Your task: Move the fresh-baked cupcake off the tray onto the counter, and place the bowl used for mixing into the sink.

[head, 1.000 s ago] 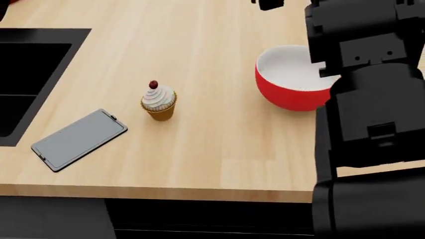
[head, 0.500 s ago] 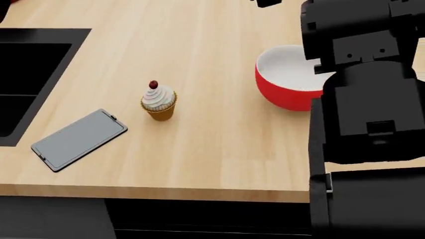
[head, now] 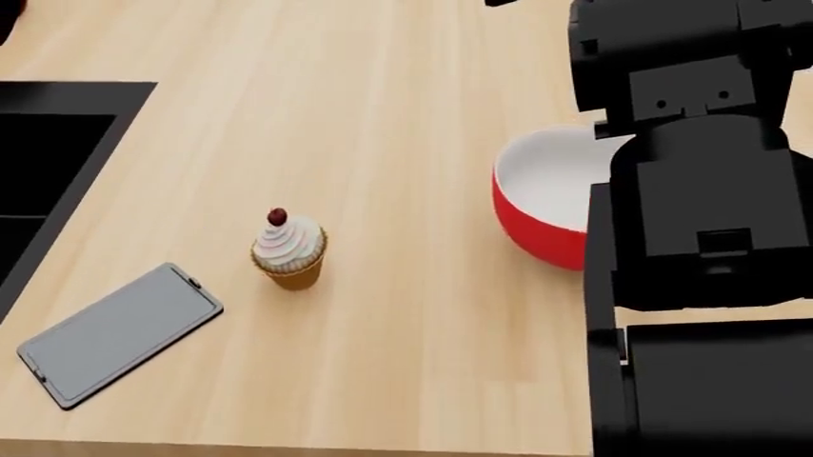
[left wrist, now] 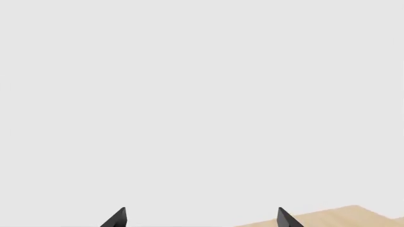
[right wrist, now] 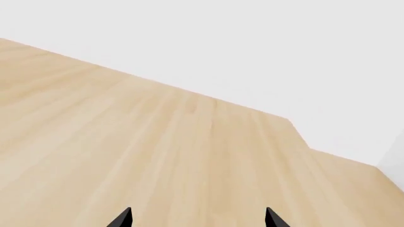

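The cupcake stands upright on the wooden counter, just right of the dark-grey tray, not on it. The red bowl, white inside, sits on the counter at the right; my black right arm hides its right half. The black sink is at the left edge. My right gripper is open and empty over bare counter. My left gripper is open and empty, facing a white wall. Neither gripper's fingers show clearly in the head view.
The counter's front edge runs along the bottom of the head view. A strip of counter shows beside the left fingertips. In the right wrist view the counter ends at a white wall with a stepped corner.
The head view has shifted: cupcake, tray and bowl all sit lower in the picture and look slightly larger. My right arm has edged left across the bowl. The objects have not moved relative to each other.
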Controlling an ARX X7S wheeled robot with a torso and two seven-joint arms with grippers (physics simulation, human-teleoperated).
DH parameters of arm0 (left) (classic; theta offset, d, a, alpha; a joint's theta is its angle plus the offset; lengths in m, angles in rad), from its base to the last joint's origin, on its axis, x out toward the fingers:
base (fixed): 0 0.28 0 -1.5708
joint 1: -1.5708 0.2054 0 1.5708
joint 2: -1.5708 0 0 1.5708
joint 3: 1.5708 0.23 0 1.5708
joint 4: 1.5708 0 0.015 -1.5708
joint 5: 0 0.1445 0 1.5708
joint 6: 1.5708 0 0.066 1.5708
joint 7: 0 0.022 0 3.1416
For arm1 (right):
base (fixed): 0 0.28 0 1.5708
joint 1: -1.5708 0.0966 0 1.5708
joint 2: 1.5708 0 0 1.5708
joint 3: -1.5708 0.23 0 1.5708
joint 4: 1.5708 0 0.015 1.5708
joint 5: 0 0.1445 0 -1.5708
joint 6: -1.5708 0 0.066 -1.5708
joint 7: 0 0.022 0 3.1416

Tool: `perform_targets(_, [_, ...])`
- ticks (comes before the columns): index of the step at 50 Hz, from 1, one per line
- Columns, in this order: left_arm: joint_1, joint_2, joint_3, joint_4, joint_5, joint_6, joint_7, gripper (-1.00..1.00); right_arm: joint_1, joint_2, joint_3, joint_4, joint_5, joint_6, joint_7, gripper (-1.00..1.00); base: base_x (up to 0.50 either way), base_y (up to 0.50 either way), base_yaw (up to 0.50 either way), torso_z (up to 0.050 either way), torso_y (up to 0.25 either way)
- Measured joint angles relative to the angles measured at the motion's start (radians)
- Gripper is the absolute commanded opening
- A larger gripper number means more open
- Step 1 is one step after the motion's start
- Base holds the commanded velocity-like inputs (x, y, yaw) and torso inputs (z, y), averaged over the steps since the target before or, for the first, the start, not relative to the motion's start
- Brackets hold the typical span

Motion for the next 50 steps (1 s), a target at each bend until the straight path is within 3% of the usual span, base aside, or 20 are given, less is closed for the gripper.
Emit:
perform_targets(30, [-0.002, 0.000, 0.048, 0.000, -0.037, 0.002, -0.002, 1.00, 0.002, -0.005, 0.001, 0.000, -0.010, 0.007, -0.013, 1.00, 0.29, 0.00, 0.00, 0.000, 0.000])
perform_targets(50, [-0.003, -0.002, 0.061, 0.000, -0.048, 0.004, -0.001, 1.00, -0.005, -0.007, -0.010, 0.000, -0.015, 0.015, -0.013, 1.00, 0.04, 0.07, 0.00, 0.000, 0.000])
